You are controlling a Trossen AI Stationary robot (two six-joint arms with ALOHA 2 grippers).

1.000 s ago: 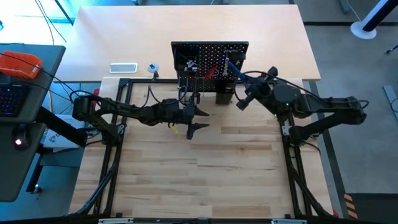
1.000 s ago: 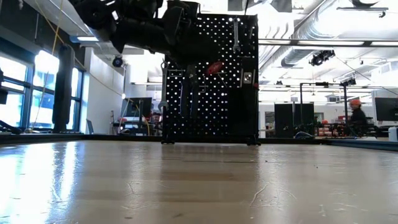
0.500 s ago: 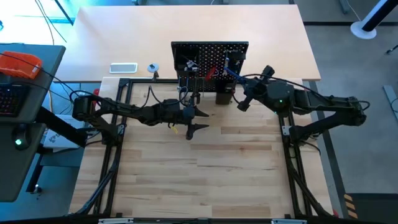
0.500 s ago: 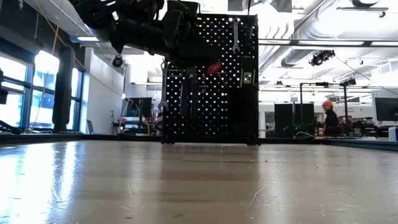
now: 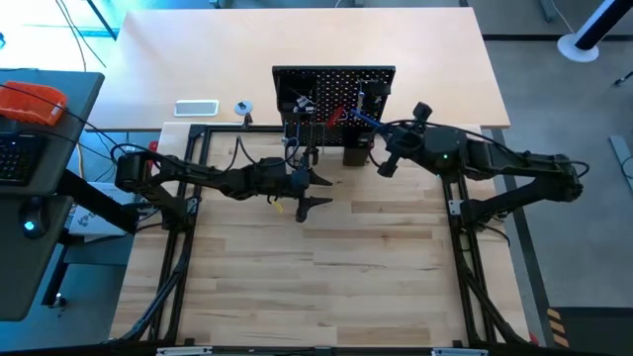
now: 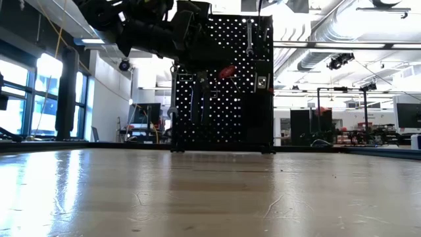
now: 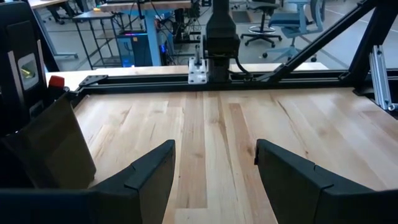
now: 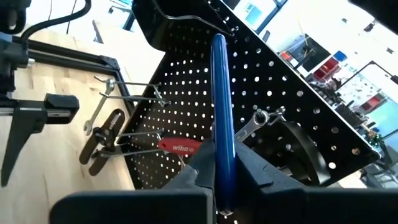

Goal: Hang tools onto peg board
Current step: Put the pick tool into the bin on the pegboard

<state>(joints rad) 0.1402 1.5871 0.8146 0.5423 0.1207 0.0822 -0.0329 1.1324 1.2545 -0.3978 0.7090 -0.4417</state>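
Note:
The peg board [image 5: 333, 91] stands upright at the far middle of the table, also seen in the low view [image 6: 223, 99]. On its hooks hang a red-handled screwdriver [image 8: 177, 147], silver wrenches [image 8: 261, 120] and black pliers [image 8: 101, 142]. My right gripper [image 8: 222, 167] is raised in front of the board's right part [image 5: 384, 146], shut on the blue-handled T hex key [image 8: 220, 106]. My left gripper [image 7: 214, 171] stands open and level in front of the board's left part [image 5: 315, 191], nothing between its fingers. My right gripper pinches the hex key's blue handle [image 8: 224, 177] between its two fingers, near one end of the handle. The rest of the handle sticks out past the fingertips toward the peg board's left part. The tool is lifted clear of the table, close in front of the board [image 5: 364, 119].
Bare wooden table [image 5: 326, 267] lies nearer than both arms, inside a black frame [image 5: 188, 247]. A small black bin [image 5: 356, 153] sits at the board's foot. Left of the board, on the far table, lie a white flat item [image 5: 196, 108] and a small round thing [image 5: 242, 107].
My right gripper has rolled and swung a little toward the table's left with the blue-handled hex key, staying shut on it in front of the peg board. In the low view a person has walked out of sight in the room behind.

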